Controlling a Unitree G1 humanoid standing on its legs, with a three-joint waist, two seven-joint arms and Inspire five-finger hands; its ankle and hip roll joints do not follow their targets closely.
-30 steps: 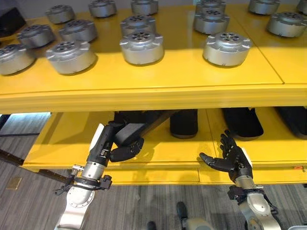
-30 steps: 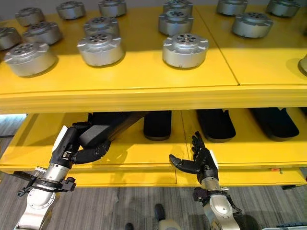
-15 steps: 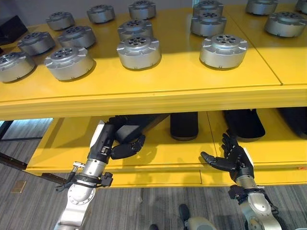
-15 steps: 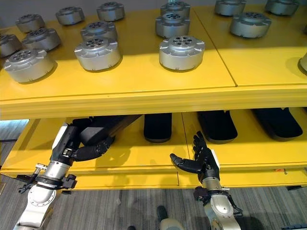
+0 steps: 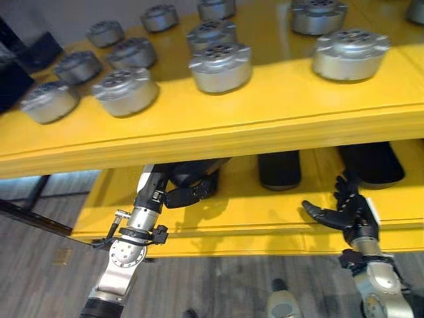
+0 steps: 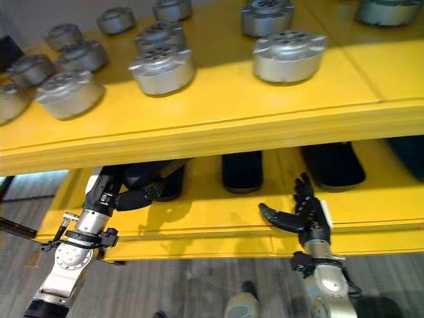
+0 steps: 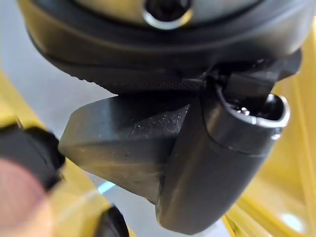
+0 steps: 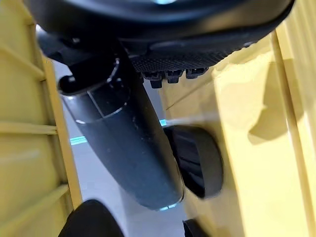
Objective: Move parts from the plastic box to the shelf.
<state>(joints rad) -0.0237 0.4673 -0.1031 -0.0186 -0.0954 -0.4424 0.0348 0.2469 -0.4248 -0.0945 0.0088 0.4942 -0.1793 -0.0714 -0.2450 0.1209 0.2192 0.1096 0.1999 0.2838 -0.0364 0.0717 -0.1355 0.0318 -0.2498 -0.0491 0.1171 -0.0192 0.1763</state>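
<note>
The left hand (image 5: 189,194) reached under the upper shelf (image 5: 278,119) with its fingers curled round a dark part (image 5: 189,173), held just above the lower shelf (image 5: 252,212). The right hand (image 5: 348,212) hovered over the front of the lower shelf, fingers spread and holding nothing. Silver round parts (image 5: 220,66) stood in rows on the upper shelf. More dark parts (image 5: 279,169) lay further back on the lower shelf.

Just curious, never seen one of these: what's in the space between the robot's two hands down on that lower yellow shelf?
Bare yellow lower shelf, in both eye views. The left hand curls round a dark part; the right hand is spread open. A black block stands further back.
</note>
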